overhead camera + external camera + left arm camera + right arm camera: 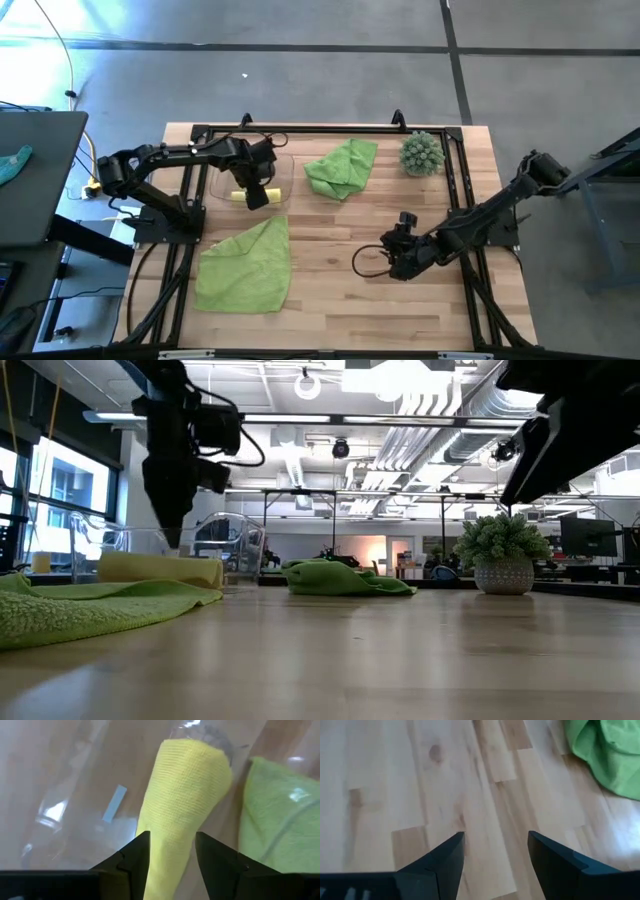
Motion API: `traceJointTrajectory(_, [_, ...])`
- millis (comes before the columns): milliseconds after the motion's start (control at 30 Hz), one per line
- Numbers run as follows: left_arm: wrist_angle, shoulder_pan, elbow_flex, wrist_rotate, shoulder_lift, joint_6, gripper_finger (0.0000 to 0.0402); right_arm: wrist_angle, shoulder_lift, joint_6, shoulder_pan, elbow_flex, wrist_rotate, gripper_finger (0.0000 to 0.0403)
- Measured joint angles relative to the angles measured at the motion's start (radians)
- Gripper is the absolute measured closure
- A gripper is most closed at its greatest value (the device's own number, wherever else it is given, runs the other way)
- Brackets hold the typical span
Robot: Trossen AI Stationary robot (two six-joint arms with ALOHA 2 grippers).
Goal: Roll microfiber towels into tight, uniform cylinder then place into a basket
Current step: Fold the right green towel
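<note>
Lying between the left gripper's (171, 857) parted fingers: yellow towel (185, 795).

Wooden table (340, 290) of pale planks, framed by a black rail. Spiky green ball plant (421, 153) near the table's 1 o'clock corner, upright; in the low view shown as a bushy green head in a speckled grey pot (503, 574). Small teal cloth (14, 163) on a dark side surface (35, 180) off the table at 9 o'clock. Yellow cable (88, 150) trailing on the grey floor near that surface. Beyond the table, an open room with ceiling ducts (420, 400) and windows (60, 490).
</note>
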Motion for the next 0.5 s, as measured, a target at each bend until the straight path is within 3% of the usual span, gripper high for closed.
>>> traceJointTrajectory(233, [-0.123, -0.001, 0.134, -0.003, 0.0, 0.018, 0.0256, 0.0, 0.0, -0.037, -0.13, 0.0, 0.135, 0.0192])
traceJointTrajectory(500, [-0.134, -0.104, 0.305, 0.003, -0.009, -0.055, 0.0256, 0.142, 0.036, -0.302, -0.355, 0.0, 0.045, 0.0192])
